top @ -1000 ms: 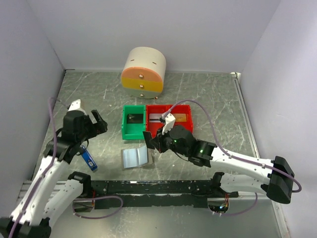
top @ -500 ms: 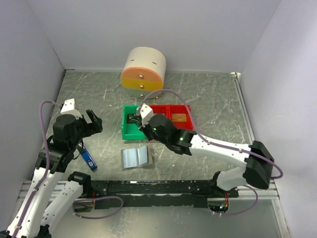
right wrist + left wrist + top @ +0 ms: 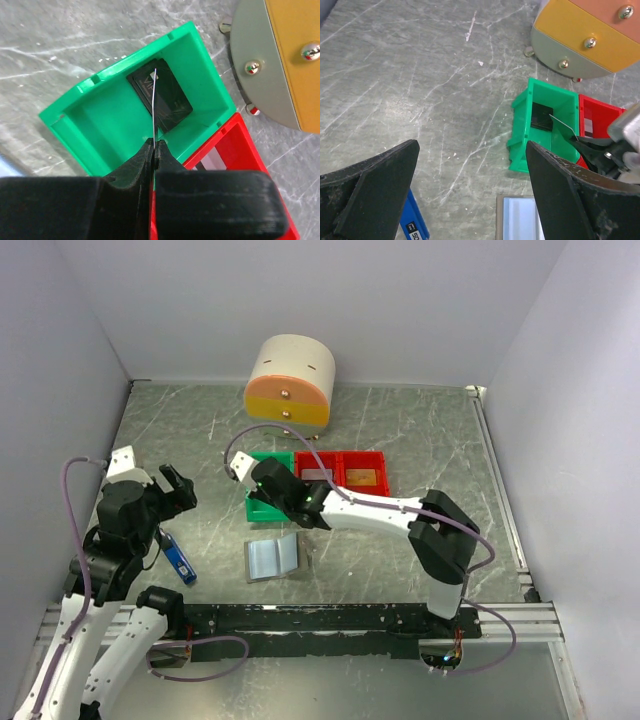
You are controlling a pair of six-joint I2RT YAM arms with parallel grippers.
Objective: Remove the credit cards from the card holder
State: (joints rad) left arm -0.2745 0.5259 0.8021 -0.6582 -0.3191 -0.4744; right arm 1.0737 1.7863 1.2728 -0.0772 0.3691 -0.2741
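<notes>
Black card (image 3: 172,100) flat in green bin (image 3: 105,140) | dark card (image 3: 154,100) edge-on

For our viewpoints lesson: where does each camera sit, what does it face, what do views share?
Top external: high behind the bases, looking down on the table; left arm, right arm show.
Left wrist: faces down toward the green bin; open fingers show.
Right wrist: over that bin; end effector shut on a card.
Shared: green bin.
</notes>
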